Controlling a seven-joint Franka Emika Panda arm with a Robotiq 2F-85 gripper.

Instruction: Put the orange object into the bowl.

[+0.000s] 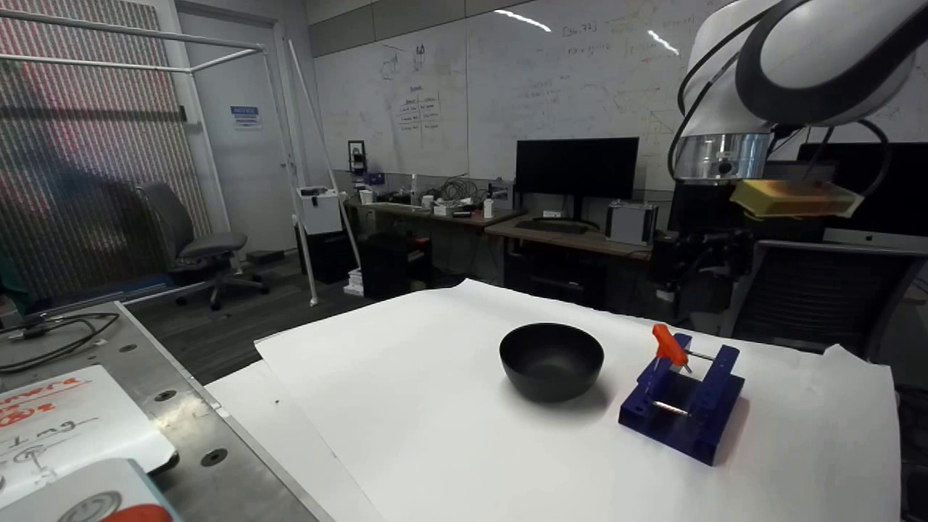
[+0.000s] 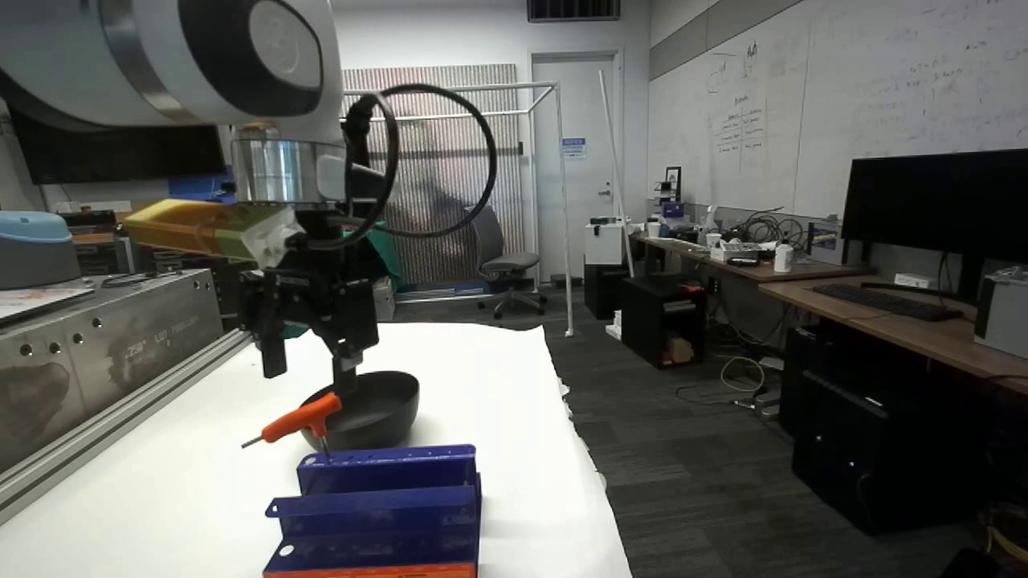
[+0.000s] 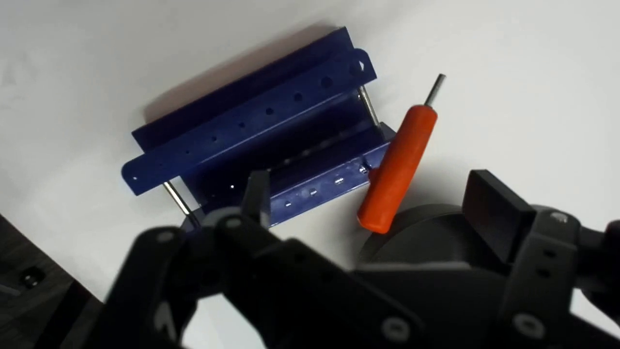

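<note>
The orange object (image 1: 668,345) is an orange T-handled tool with a thin metal tip, set in the dark blue block's edge. It also shows in an exterior view (image 2: 301,419) and in the wrist view (image 3: 399,165). The black bowl (image 1: 551,371) stands on the white sheet beside the blue block; it shows in an exterior view (image 2: 385,411) and partly, behind the fingers, in the wrist view (image 3: 426,242). My gripper (image 2: 312,365) is raised above the tool and block, with its fingers wide apart and nothing between them. In the wrist view (image 3: 375,201) the tool's handle end lies between and below the fingertips.
The dark blue block (image 1: 714,388), with rails and metal rods, stands right next to the bowl under the tool. It also shows in the wrist view (image 3: 256,111). A metal beam (image 2: 120,353) runs along one side of the white sheet (image 1: 435,406).
</note>
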